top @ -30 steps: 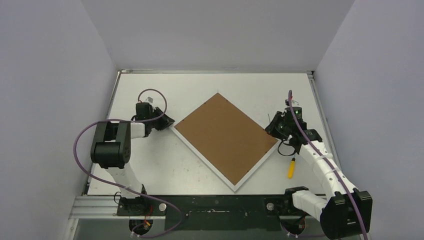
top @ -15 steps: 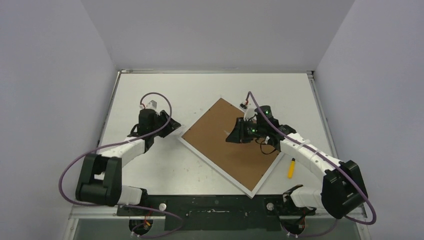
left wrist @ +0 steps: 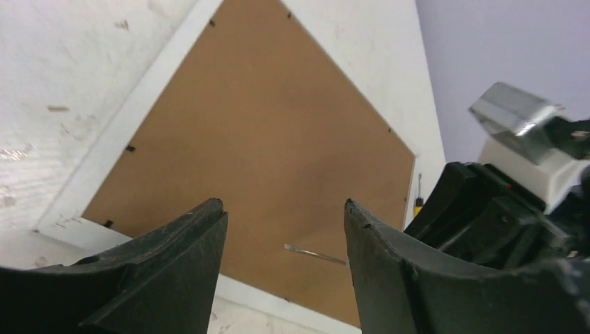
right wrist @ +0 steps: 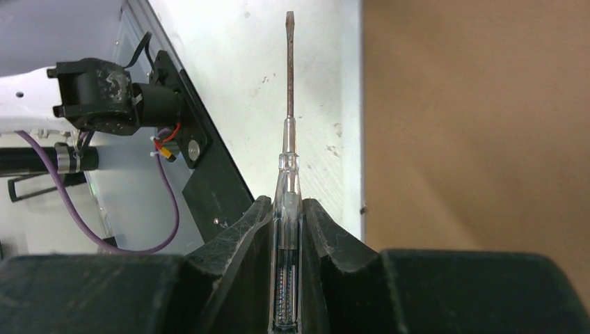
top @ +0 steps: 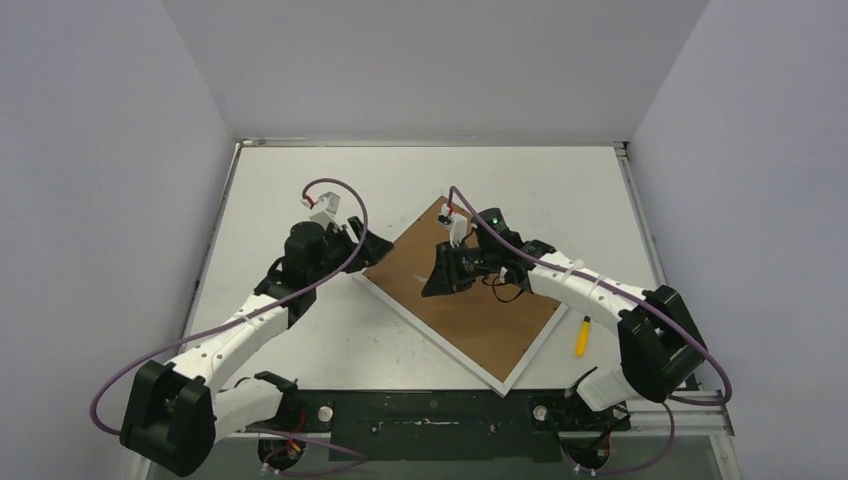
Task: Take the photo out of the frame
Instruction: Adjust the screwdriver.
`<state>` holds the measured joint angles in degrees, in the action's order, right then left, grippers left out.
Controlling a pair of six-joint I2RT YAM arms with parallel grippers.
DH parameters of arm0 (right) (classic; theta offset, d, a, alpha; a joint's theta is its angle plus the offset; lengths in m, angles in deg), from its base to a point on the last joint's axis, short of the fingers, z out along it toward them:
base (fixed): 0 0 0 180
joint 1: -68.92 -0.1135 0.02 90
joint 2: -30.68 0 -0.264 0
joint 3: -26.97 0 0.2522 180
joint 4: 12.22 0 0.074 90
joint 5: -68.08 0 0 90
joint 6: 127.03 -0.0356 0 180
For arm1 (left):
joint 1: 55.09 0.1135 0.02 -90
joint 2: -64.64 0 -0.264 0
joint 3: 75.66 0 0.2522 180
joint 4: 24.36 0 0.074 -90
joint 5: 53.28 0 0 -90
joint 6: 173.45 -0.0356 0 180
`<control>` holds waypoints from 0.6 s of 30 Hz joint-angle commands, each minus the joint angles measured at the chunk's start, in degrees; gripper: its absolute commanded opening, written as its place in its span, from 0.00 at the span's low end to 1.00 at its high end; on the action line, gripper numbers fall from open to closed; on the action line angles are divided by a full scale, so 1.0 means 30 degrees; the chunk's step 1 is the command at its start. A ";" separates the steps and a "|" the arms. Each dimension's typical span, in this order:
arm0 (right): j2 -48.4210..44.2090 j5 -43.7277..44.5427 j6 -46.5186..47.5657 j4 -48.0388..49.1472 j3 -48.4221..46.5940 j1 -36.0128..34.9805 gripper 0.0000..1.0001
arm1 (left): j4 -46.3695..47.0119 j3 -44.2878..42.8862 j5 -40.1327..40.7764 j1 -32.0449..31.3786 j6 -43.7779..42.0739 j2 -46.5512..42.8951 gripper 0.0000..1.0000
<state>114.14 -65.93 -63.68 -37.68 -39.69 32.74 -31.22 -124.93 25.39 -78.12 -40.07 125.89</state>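
**Two pincers over a face-down frame**

The frame (top: 480, 315) lay brown back up beneath both pincers. The left pincer (left wrist: 285, 209) stood wide with nothing between its fingers, near the frame's left corner. The right pincer (right wrist: 289, 205) was clamped on a clear-handled screwdriver (right wrist: 287, 167), whose blade jutted ahead of its fingertips, near the white border. A yellow-handled tool (top: 582, 336) lay well to that pincer's right, just beside the frame.

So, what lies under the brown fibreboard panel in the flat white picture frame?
Nothing beneath shows: the brown fibreboard panel fills the white frame, back up on the table, hiding any contents.
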 commanded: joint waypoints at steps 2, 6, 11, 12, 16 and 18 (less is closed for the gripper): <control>0.0341 -0.0108 0.0799 0.0488 -0.1203 -0.0772 0.05 | 0.0013 -0.1269 -0.0698 -0.1422 0.0101 0.2173 0.57; 0.0477 0.0268 0.0882 0.0335 -0.1635 -0.0917 0.06 | -0.0552 -0.1787 -0.1272 -0.1750 -0.0302 0.3033 0.49; 0.0658 0.0959 0.1062 0.0123 -0.2332 -0.0859 0.09 | -0.1029 -0.1654 -0.2096 -0.2141 -0.0232 0.3117 0.39; 0.0704 0.1094 0.1063 0.0137 -0.2432 -0.0815 0.09 | -0.1049 -0.1533 -0.2149 -0.2209 -0.0079 0.3046 0.39; 0.0888 0.1538 0.0872 0.0531 -0.2685 -0.0728 0.10 | -0.0514 -0.0707 -0.2767 -0.2256 0.1219 0.2752 0.39; 0.0956 0.1695 0.0707 0.0761 -0.2720 -0.0625 0.10 | -0.0087 -0.0211 -0.2905 -0.2256 0.2038 0.2622 0.39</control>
<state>115.87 -63.26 -61.83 -39.43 -44.83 30.20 -33.87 -127.29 19.90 -84.37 -38.17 135.47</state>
